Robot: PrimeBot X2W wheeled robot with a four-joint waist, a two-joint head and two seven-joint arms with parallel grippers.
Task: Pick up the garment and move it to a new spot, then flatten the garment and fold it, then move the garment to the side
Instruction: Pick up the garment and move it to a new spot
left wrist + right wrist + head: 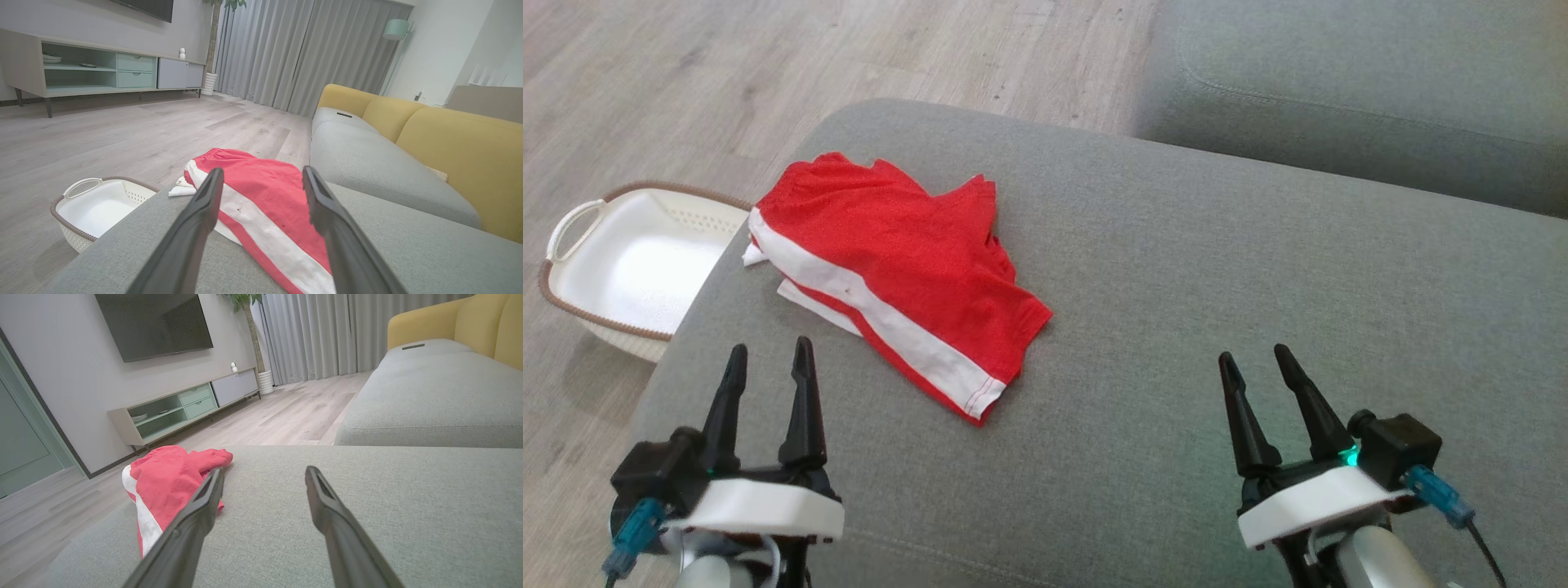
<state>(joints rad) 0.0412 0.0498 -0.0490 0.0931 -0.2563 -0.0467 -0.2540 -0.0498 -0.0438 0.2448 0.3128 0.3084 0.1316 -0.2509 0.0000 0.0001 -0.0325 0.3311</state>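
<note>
Both arms hang low over the grey sofa seat (1192,294), pointing forward. The left tool (770,347) and the right tool (1253,353) each stand spread apart, empty. The red garment (898,269) lies rumpled just ahead of the left tool, near the white basket (572,220).

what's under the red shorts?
The red shorts lie on the gray sofa cushion. White fabric pokes out from under their left edge; how far it extends beneath is covered.
</note>
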